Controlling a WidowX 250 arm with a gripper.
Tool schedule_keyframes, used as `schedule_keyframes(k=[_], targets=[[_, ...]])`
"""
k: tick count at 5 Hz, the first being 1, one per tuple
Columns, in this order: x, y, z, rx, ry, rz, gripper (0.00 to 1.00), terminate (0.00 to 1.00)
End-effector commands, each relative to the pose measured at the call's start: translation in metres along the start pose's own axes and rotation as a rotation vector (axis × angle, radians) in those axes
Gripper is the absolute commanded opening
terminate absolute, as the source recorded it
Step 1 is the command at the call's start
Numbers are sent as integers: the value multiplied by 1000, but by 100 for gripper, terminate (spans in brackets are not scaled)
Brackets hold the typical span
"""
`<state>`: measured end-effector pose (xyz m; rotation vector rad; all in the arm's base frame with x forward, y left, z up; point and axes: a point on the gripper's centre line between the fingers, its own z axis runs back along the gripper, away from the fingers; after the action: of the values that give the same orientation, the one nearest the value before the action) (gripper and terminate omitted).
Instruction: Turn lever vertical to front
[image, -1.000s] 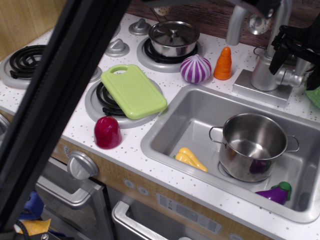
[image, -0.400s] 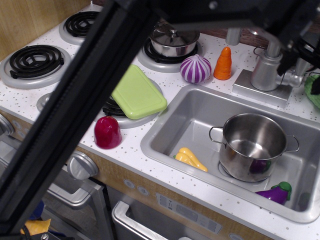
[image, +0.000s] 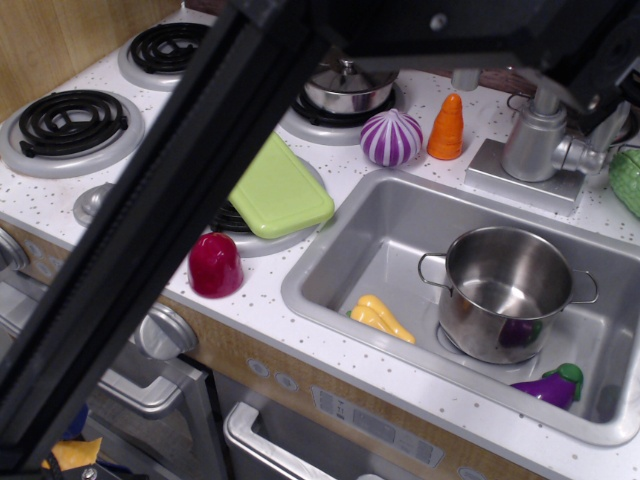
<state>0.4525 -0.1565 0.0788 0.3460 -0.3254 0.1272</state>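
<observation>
The speckled white bench (image: 330, 345) carries a sink and faucet at its far right corner. The lever (image: 585, 155) points upward from the right side of the faucet body (image: 533, 140), long axis roughly vertical. The claw (image: 612, 72) sits just above and right of it; its opening cannot be determined.

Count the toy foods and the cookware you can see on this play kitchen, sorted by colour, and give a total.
Purple: 2, striped onion, eggplant
Orange: 1, carrot
Yellow: 1, yellow food in the sink
Dark red: 1, rounded piece
Green: 2, cutting board, ribbed vegetable
Silver: 2, open pot, lidded pot
Total: 9
</observation>
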Motion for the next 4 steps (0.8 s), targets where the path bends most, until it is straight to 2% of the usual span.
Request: schedule_keyframes(k=[1,3,4], targets=[[28,13,19,-21,-90,40,100,0],[44,14,13,-24,-117,17,100,0],[51,15,9,-12,-112,-3,0,0]])
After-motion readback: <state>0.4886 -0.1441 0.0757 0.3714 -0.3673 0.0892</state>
